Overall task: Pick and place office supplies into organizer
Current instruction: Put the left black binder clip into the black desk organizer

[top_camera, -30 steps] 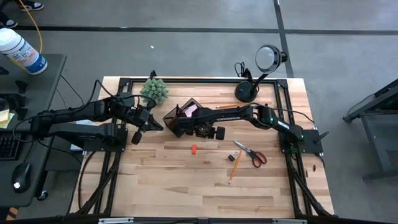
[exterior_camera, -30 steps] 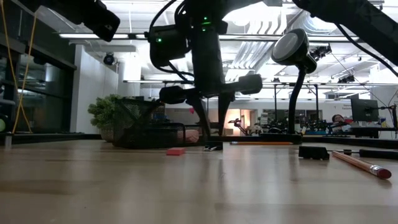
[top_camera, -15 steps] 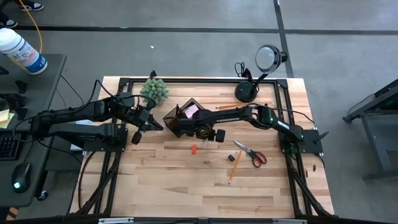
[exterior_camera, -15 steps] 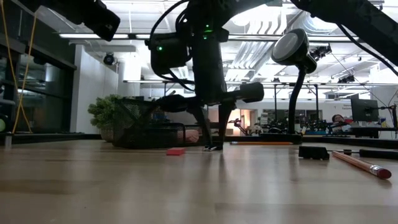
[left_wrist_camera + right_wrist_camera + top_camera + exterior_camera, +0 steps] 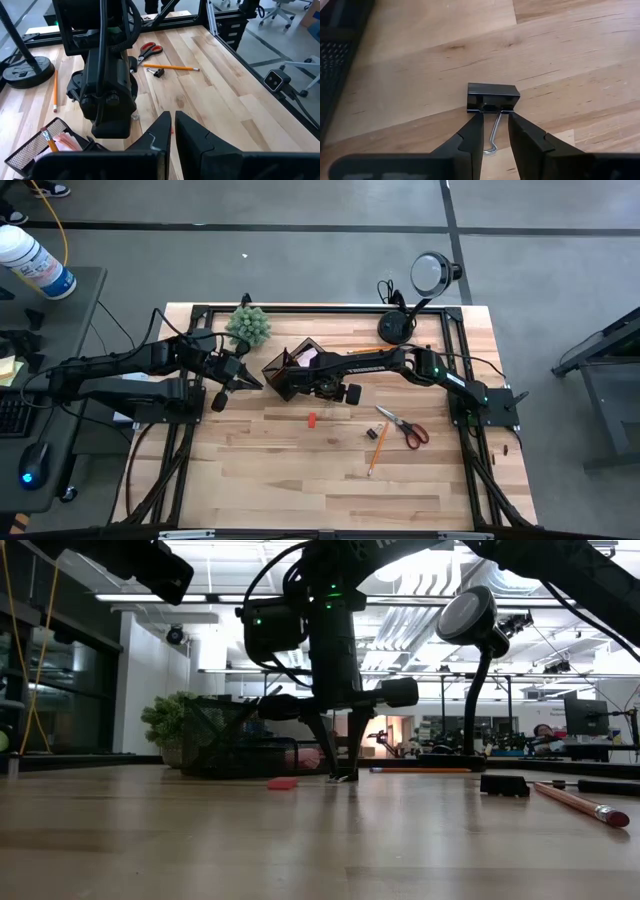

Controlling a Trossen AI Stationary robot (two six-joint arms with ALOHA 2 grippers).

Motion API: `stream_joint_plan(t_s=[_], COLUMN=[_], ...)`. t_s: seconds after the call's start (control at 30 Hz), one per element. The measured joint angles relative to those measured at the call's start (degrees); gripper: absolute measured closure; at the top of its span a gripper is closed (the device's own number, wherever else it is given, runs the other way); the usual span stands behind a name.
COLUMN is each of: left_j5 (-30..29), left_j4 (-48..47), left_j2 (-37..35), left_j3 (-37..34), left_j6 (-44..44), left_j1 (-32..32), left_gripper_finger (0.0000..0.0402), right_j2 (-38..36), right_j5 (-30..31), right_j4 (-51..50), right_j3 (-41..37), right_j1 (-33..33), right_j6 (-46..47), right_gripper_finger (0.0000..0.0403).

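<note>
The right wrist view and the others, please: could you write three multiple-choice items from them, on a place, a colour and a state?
1. The binder clip lies:
A in the organizer
B on the bare table by the right end effector
C on the lamp base

2. The scissors have handles that are:
A blue
B red
C green

3. The left end effector is:
A shut and empty
B holding a pencil
C wide open

Key: B, wood surrounds the clip; B, red loops show; A, its fingers nearly meet with nothing between.

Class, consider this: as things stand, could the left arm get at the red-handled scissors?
Probably not directly. The scissors lie on the table's right half, and the right arm stretches across the middle between them and the left gripper, near the organizer.
</note>
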Motion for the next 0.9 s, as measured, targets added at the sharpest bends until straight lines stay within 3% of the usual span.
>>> stream_joint_plan(t_s=[0.9], left_j5=[-0.2], left_j4=[0.0], left_j2=[0.0], left_j3=[0.0], left_j6=[0.6], left_j1=[0.0], left_gripper_finger=[0.0387], right_j2=[0.0], right_j5=[2.0], right_j4=[-1.3], right_j3=[0.0], right_j1=[1.1], right_j6=[-1.4], right_gripper_finger=[0.032])
